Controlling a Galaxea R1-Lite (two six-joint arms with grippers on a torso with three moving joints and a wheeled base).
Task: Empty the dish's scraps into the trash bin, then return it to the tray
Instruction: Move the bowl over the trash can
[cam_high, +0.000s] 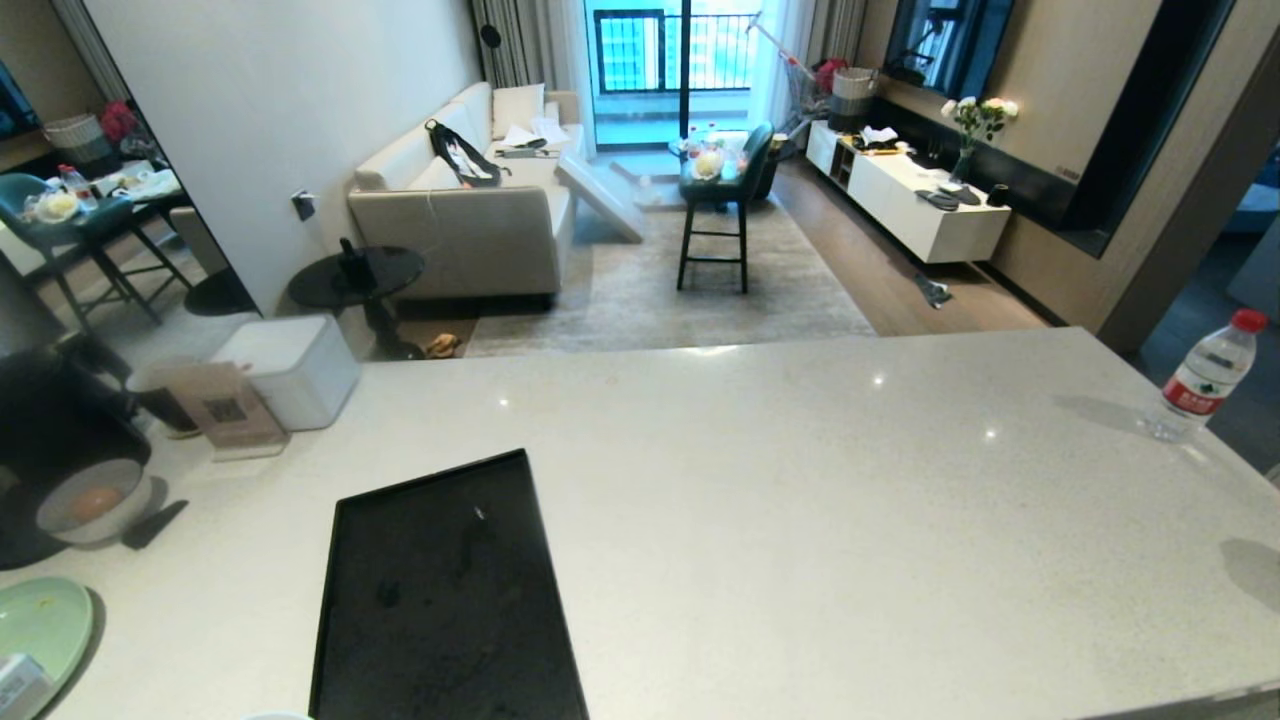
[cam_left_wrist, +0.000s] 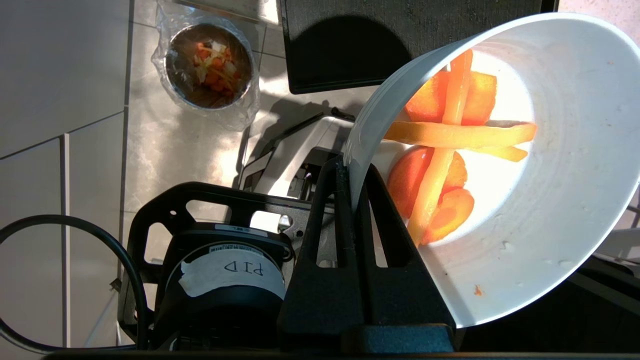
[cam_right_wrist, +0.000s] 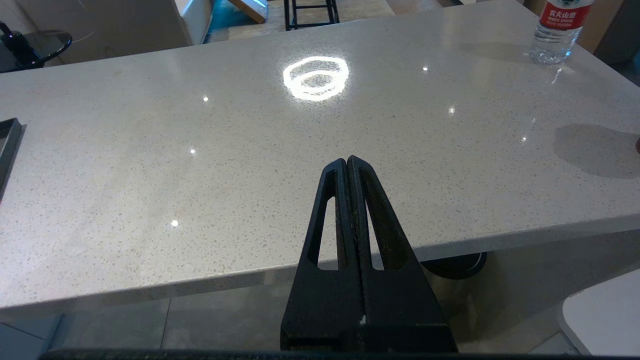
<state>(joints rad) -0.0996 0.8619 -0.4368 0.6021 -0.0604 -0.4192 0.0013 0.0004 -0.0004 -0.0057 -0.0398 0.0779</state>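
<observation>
My left gripper (cam_left_wrist: 352, 167) is shut on the rim of the dish (cam_left_wrist: 550, 210), a pale glossy bowl held tilted off the counter's near edge. The scraps (cam_left_wrist: 450, 145), yellow sticks and orange chunks, still lie inside it. In the head view only a sliver of the dish's rim shows at the bottom edge, by the tray. The trash bin (cam_left_wrist: 210, 67), lined with a crinkly clear bag and holding food bits, stands on the tiled floor below and off to one side of the dish. The black tray (cam_high: 450, 590) lies bare on the counter. My right gripper (cam_right_wrist: 346, 159) is shut and holds nothing at the counter's near edge.
A mint-green plate (cam_high: 40, 625) lies at the counter's front left corner. A brown card (cam_high: 225, 405) and a white box (cam_high: 290, 370) stand behind the dish. A water bottle (cam_high: 1205, 375) stands at the far right. A round black-topped thing (cam_right_wrist: 455, 265) shows under the counter's edge.
</observation>
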